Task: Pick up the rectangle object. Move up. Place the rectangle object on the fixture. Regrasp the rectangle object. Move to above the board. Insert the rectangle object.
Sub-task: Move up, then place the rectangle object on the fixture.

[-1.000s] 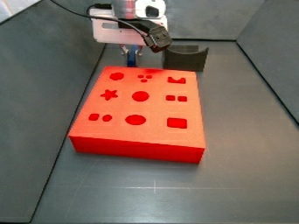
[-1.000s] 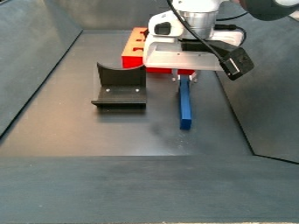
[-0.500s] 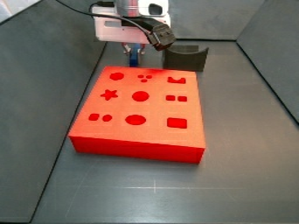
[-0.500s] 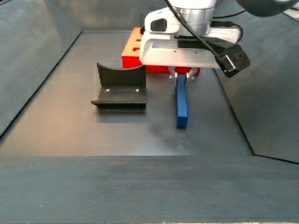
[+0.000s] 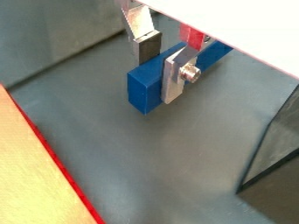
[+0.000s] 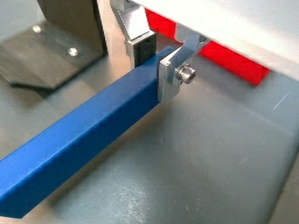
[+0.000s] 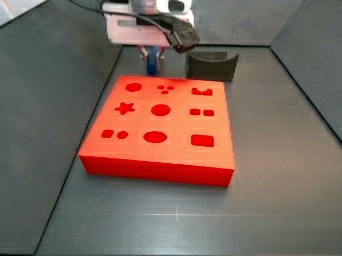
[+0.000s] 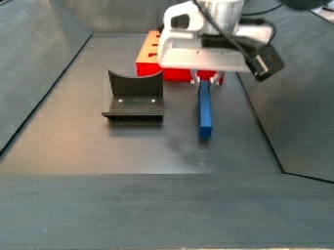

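Note:
The rectangle object point(image 8: 206, 112) is a long thin blue block, and my gripper point(image 8: 205, 80) is shut on its far end. In both wrist views the silver fingers point(image 6: 172, 73) press on the two sides of the blue block point(image 6: 82, 144), which sticks out well past them point(image 5: 149, 85). The block hangs just off the grey floor, to the right of the fixture point(image 8: 133, 96), a dark block with a curved notch. The red board point(image 7: 160, 125) with shaped cut-outs lies in front of the gripper point(image 7: 151, 55) in a side view; the fixture point(image 7: 214, 66) stands behind the board's far right corner.
Dark walls point(image 8: 53, 59) enclose the grey floor on the sides. In the wrist views the board's edge point(image 5: 35, 175) runs close beside the block, and the fixture's base plate point(image 6: 41, 57) lies near the block's side.
The gripper has risen a little with the blue block in it; the block's free end sits slightly higher in the side view. Board and fixture have not moved.

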You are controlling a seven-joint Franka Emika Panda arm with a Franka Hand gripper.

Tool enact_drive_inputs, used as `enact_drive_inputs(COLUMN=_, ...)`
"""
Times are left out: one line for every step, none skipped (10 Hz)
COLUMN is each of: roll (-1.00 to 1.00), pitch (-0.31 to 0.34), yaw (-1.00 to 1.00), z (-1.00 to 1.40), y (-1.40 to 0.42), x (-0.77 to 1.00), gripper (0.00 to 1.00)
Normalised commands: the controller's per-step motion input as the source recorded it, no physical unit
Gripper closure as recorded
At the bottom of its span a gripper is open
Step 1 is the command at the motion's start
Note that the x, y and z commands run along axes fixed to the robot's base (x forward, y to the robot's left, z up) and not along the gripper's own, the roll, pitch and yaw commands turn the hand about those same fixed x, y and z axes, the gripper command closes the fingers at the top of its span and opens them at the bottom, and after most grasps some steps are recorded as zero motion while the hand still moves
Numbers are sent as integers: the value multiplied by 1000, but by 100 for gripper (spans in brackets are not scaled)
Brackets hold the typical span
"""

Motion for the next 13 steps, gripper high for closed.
enact_drive_inputs(roll=16, pitch=58, yaw=13, z=595, y=37, x=10, gripper=100)
enact_drive_inputs(roll=24, pitch=62, yaw=1, z=455, y=27, x=6, gripper=100)
enact_drive_inputs(roll=36, pitch=56, yaw=-10, z=249, y=21, x=-11, gripper=100)
enact_drive_inputs(roll=0, pitch=0, yaw=0, z=1000, y=0, x=0, gripper=100)
enact_drive_inputs(roll=3, pitch=-3, yaw=-2, z=1000, y=-3, x=-1, gripper=100)
enact_drive_inputs(roll=7, pitch=16, yaw=-4, z=1000, y=0, x=-11, gripper=100)
enact_drive_inputs(roll=20, pitch=16, yaw=-9, z=1000, y=5, x=-15, gripper=100)
enact_drive_inputs(roll=30, pitch=19, yaw=-14, z=1000, y=8, x=-21, gripper=100)
enact_drive_inputs(roll=40, pitch=24, yaw=-17, z=1000, y=11, x=-26, gripper=100)
enact_drive_inputs(roll=49, pitch=29, yaw=-18, z=1000, y=14, x=-29, gripper=100)
enact_drive_inputs(roll=59, pitch=36, yaw=-18, z=826, y=16, x=-25, gripper=100)
enact_drive_inputs(roll=66, pitch=45, yaw=-15, z=659, y=17, x=-19, gripper=100)
enact_drive_inputs(roll=71, pitch=52, yaw=-12, z=492, y=17, x=-10, gripper=100)
